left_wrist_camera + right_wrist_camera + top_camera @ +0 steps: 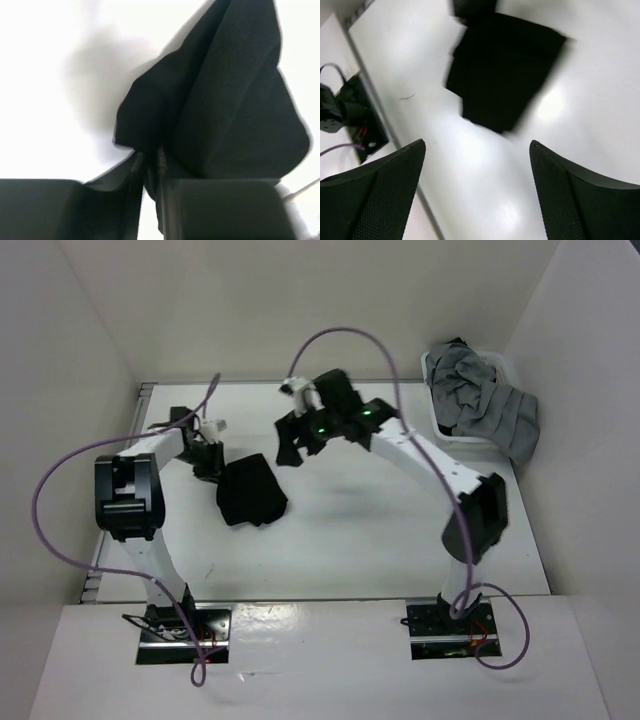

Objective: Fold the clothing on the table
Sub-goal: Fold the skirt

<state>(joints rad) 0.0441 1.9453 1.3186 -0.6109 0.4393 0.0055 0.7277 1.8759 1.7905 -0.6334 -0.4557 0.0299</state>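
Observation:
The clothing point(251, 492) lies as a compact black bundle on the white table point(380, 530), left of centre. My left gripper point(208, 462) is at the bundle's left edge. In the left wrist view its jaws point(149, 160) stand nearly together, pinching a fold of the black clothing point(225, 100). My right gripper point(292, 448) hangs above the table to the upper right of the bundle. In the right wrist view it point(477, 165) is open with only bare table between its fingers point(385, 195), and the clothing point(505, 70) lies beyond them.
A white bin point(437, 430) holding grey garments point(485, 405) stands at the back right corner. White walls enclose the table, and a metal rail point(145, 392) runs along its left side. Purple cables loop over both arms.

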